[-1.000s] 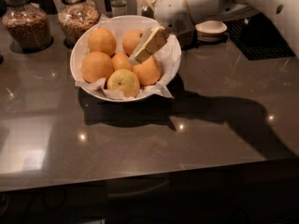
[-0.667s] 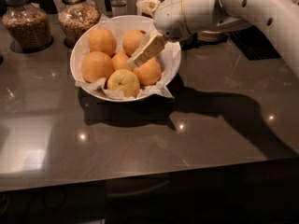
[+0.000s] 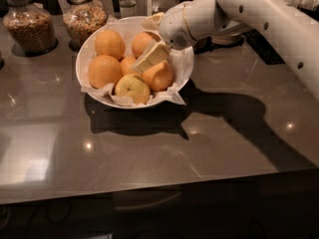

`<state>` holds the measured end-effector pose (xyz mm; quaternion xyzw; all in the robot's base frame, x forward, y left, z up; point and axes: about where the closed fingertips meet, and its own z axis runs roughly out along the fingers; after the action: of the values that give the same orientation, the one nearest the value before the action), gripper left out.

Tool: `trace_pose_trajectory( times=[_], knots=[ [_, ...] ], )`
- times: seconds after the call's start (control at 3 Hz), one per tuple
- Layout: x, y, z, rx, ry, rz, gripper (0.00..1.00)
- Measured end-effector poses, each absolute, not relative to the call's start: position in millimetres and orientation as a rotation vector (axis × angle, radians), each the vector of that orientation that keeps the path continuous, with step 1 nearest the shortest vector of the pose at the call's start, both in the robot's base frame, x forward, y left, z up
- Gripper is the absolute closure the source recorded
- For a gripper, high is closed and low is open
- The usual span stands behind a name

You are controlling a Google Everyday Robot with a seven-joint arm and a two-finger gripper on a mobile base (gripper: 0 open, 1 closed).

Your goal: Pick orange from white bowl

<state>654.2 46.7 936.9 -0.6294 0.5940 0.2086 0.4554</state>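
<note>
Over middle of white bowl [image 3: 79, 68], claw [image 3: 149, 59] slants down from arm [image 3: 259, 14], tip among piled oranges. Claw open; whether closing: cannot tell. Nearest orange [image 3: 160, 76] lies just beside claw, below it toward front of bowl, apparently touching. Smaller orange [image 3: 128, 63] sits at claw tip. Bowl rests on dark surface [image 3: 224, 133], near two glass jars [image 3: 83, 16] behind it.
</note>
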Motion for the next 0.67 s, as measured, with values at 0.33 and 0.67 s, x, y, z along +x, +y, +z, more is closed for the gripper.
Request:
trace_pose_trajectory(
  times=[0.33,0.67],
  knots=[
    [671.2,43.4,934.2,-1.594,1.544,0.383,0.54],
    [675.1,41.6,937.6,-1.594,1.558,0.356,0.54]
  ],
)
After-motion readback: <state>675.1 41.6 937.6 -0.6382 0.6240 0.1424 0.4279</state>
